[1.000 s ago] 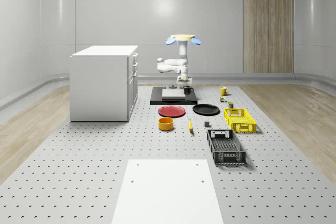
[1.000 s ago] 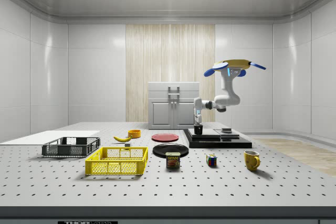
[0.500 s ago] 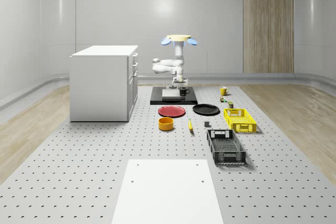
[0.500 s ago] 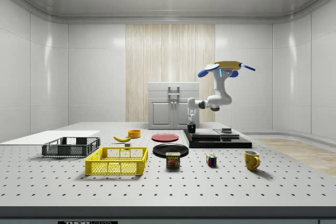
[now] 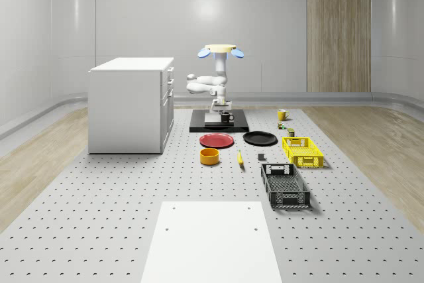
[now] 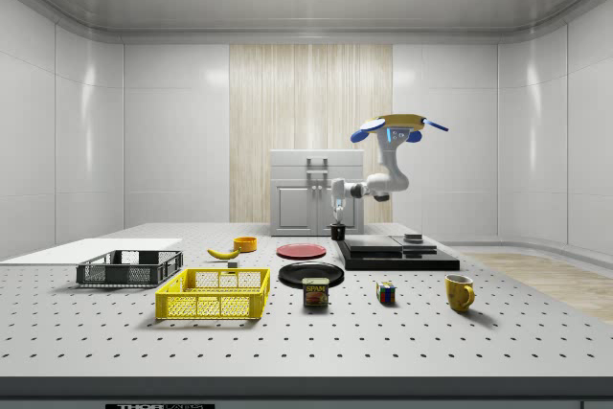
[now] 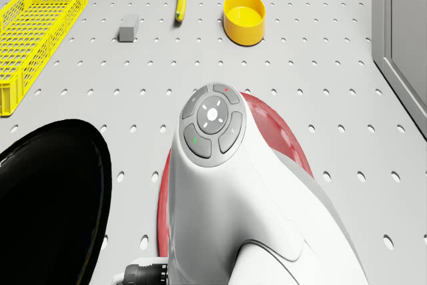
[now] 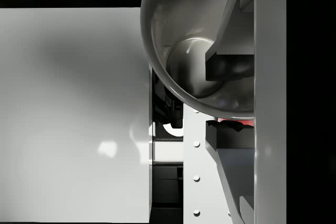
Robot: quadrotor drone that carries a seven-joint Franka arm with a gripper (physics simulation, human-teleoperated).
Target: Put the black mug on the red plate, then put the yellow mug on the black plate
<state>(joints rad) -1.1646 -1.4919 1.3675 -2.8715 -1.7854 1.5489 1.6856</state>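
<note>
While the drone (image 6: 400,125) is hovering over the black platform (image 6: 397,254), its pincer (image 6: 337,220) is pinching the black mug (image 6: 337,231) aloft, short of the red plate (image 5: 216,140), leaving the yellow mug (image 5: 282,114) waiting on the desk (image 5: 132,197).

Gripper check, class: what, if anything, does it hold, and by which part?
The gripper holds the black mug, one finger inside the rim and one outside the wall.

The whole-scene view looks down the table (image 5: 99,217) from afar, the side view faces across it from low at its edge, both sharing the red plate (image 5: 216,140), which the drone view overlooks closely.
</note>
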